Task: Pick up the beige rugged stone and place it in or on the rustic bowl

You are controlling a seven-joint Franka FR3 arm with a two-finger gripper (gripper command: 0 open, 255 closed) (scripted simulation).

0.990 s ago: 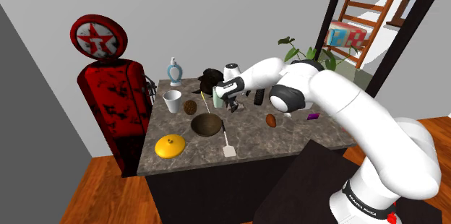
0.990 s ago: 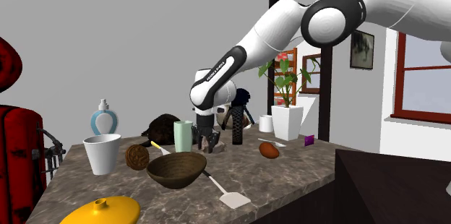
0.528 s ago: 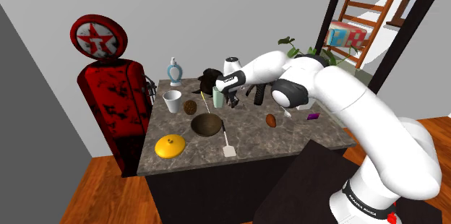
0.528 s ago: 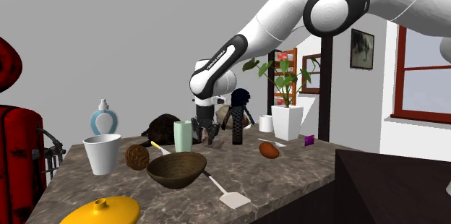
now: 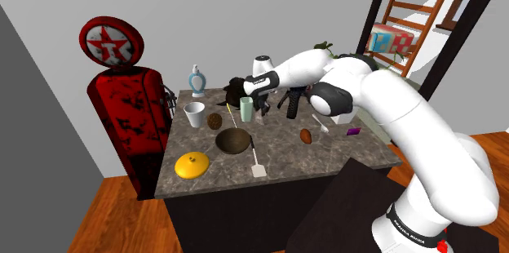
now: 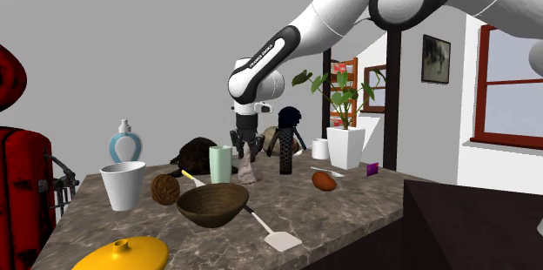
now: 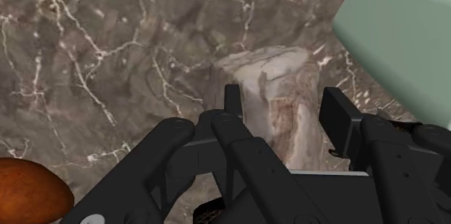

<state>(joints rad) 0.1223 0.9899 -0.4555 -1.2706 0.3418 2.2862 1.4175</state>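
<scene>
Beside the green cup [image 7: 397, 35], I saw the gripper [image 7: 285, 103] clenched on the beige stone [image 7: 264, 78]. The bowl [image 6: 212, 204] sat nearby.

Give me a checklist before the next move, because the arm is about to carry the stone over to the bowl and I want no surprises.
1. Stone clasped by the hand: ok, a black finger sits against each side of it.
2. Stone clear of the countertop: cannot tell; its lower end hangs close to the surface.
3. Bowl upright and empty: ok.
4. Free room around the stone: not ok; the pale green cup stands right beside it, on the side towards the bowl, so lift before moving across.
</scene>
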